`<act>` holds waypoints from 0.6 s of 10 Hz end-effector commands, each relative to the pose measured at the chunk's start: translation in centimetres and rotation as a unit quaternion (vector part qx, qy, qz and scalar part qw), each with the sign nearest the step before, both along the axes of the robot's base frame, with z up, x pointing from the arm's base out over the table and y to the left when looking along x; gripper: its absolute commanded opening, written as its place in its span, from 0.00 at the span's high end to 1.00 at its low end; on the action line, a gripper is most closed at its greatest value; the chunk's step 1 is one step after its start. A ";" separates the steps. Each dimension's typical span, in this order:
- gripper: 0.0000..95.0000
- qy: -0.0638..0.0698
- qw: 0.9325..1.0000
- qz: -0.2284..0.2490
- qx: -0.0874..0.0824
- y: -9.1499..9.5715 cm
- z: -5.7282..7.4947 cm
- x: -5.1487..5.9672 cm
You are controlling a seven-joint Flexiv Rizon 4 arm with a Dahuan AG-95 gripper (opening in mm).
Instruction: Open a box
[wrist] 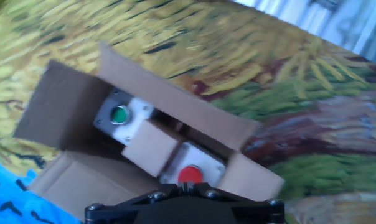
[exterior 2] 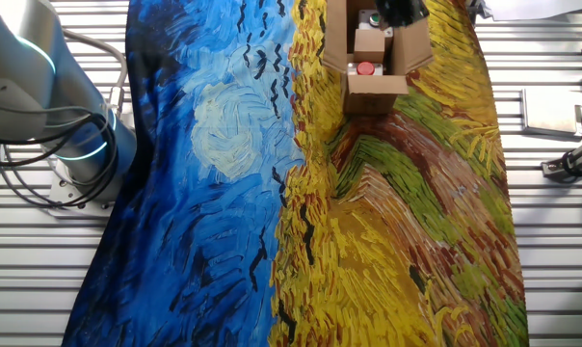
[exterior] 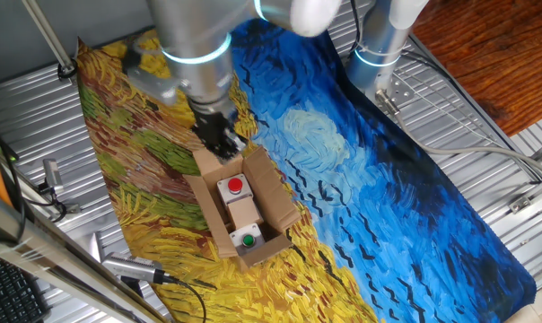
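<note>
The brown cardboard box lies on the painted cloth with its flaps spread open. Its tan insert sits between a red button and a green button. My gripper hovers over the end of the box nearest the red button, fingers together with nothing seen between them. In the hand view the gripper sits at the bottom edge, just above the red button, with the green button further off. In the other fixed view the box is at the top edge, and the gripper is mostly cut off.
The painted cloth covers a ribbed metal table. The arm's base stands beside the blue side. Metal tools lie at the cloth's yellow edge. A clamp-like part lies on the table.
</note>
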State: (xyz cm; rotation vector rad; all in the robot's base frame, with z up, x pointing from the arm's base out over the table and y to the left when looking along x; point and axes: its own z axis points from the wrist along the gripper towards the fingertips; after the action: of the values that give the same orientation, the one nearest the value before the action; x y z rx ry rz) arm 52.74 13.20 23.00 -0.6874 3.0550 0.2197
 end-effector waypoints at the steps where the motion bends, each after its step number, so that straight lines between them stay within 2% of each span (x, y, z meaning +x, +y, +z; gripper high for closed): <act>1: 1.00 0.003 0.997 0.075 0.000 -4.3 -0.9 1.2; 3: 1.00 0.001 0.996 0.091 -0.002 -6.5 -1.5 1.5; 5: 1.00 0.003 0.995 0.096 -0.003 -7.0 -2.2 1.5; 6: 1.00 0.018 0.996 0.087 -0.005 -7.0 -2.2 1.5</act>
State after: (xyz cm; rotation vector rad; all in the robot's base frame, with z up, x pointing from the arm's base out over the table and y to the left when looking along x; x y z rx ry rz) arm 54.41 6.35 20.95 -0.9210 3.0340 0.2176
